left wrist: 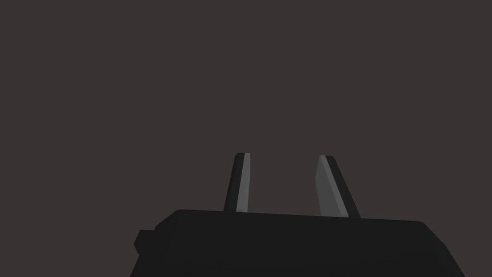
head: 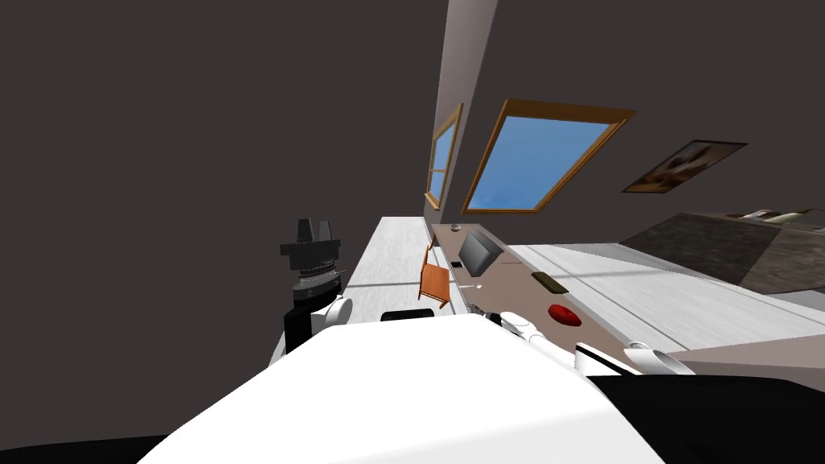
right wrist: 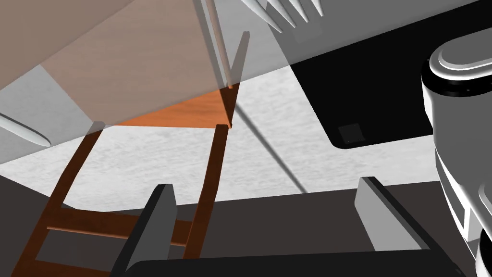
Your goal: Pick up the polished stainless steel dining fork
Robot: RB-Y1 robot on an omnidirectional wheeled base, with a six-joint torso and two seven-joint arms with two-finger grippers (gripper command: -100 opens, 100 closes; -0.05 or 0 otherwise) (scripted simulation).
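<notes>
R gripper jaws spread wide, empty, fork ahead of them; L gripper jaws parted, empty.

Orange chair, tan table (pale grey fork)

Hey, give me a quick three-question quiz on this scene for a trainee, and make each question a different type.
1. True or false: the right gripper is shut on the fork.
2. What colour is the rounded object on the table? A green, B red, C yellow.
3. Short answer: which piece of furniture stands at the table's edge?
Key: 1 false; 2 B; 3 the orange-brown chair.
</notes>
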